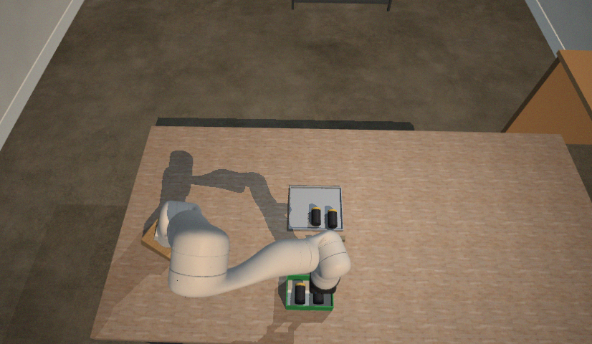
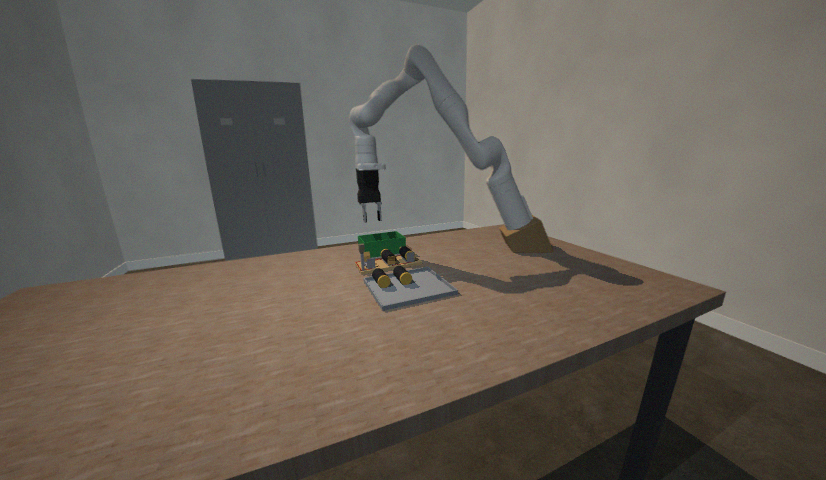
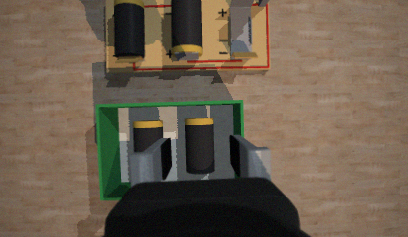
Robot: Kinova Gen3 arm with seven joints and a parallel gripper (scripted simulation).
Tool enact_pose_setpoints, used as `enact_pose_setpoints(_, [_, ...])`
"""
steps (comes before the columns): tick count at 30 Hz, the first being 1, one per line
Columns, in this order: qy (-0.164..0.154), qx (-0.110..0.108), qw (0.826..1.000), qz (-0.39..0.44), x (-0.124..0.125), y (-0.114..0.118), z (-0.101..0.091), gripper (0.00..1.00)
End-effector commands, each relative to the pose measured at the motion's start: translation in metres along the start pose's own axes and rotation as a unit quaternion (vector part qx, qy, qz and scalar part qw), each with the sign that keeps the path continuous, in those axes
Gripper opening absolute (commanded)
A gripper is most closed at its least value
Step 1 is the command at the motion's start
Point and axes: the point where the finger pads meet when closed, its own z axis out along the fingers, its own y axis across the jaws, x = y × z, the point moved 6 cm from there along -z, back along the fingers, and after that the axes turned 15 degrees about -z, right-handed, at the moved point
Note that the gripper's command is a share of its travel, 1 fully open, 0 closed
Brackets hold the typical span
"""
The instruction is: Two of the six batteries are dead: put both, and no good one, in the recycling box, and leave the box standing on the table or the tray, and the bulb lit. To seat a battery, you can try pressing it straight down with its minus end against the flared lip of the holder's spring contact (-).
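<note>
Hand point(image 2: 372, 217) point(image 3: 201, 150) hovers open above the green box point(image 1: 309, 307) point(image 2: 382, 244) point(image 3: 170, 103) holding two batteries.

The top view is moderately bright, and the arm point(image 1: 200, 260) point(image 2: 452, 107) throws a firm-edged shadow across the table point(image 1: 439, 213) point(image 2: 225, 357) point(image 3: 339, 123). The exterior view is dimmer — grey walls, a dark floor, softly shaded corners — with the arm's shadow stretching right. In the wrist view, shadow patches break up pale light inside the green box point(image 3: 108, 148); fine grain shows, and small markings look soft — no strong glare.
</note>
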Motion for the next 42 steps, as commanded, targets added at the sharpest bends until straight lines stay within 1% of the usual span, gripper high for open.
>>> enact_pose_setpoints(1, [-0.007,0.001,1.000,0.008,-0.008,-0.003,-0.008,0.90])
enact_pose_setpoints(5, [-0.007,0.001,1.000,0.008,-0.008,-0.003,-0.017,0.90])
enact_pose_setpoints(9, [-0.007,0.001,1.000,0.008,-0.007,-0.003,-0.021,0.90])
enact_pose_setpoints(22, [-0.007,0.001,1.000,0.008,-0.007,-0.003,-0.021,0.90])
enact_pose_setpoints(33, [-0.007,0.001,1.000,0.008,-0.002,-0.002,-0.021,0.90])
enact_pose_setpoints(42, [-0.007,0.001,1.000,0.008,0.011,0.001,-0.021,0.90])
